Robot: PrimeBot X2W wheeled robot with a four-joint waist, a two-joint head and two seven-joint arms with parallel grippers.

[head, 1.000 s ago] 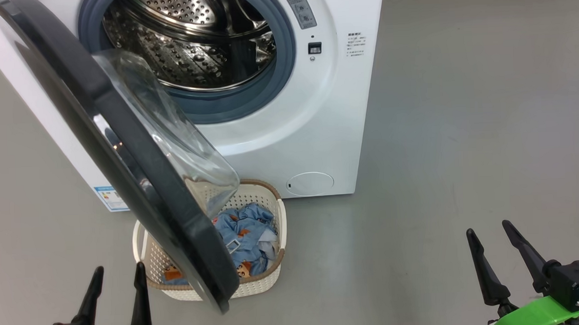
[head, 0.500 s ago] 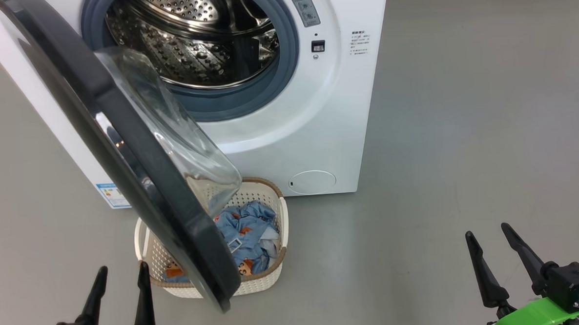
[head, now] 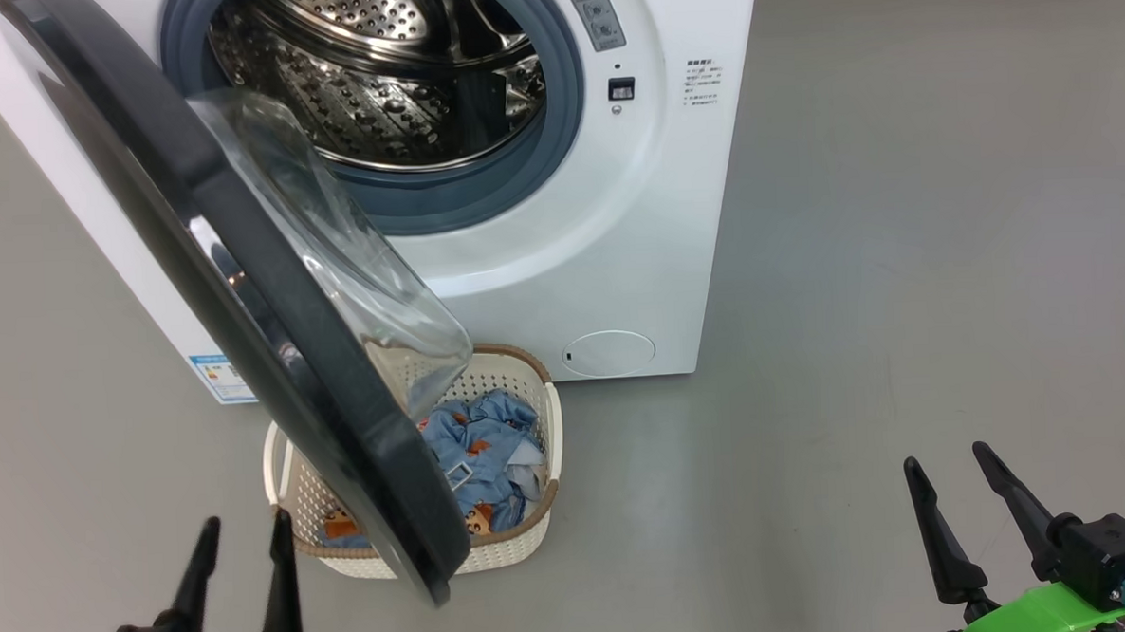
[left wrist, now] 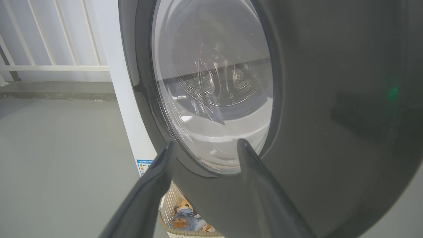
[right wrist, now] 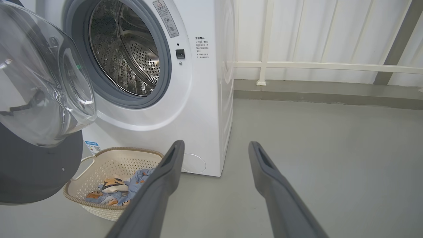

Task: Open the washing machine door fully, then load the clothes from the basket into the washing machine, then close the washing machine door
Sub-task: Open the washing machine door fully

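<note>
Black-rimmed washing machine door (head: 267,300) juts outward above basket (head: 527,545).

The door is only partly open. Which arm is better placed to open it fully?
Probably the left. The left gripper, open, sits close beside the washing machine door, and its wrist view faces the door's outer side. The right gripper, also open, stands far off over bare floor.

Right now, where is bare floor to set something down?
Free: the wide floor right of the washer and basket, up to the right tool; also floor left of the door. Crowded: the basket, close before the washer, with the door over it.
</note>
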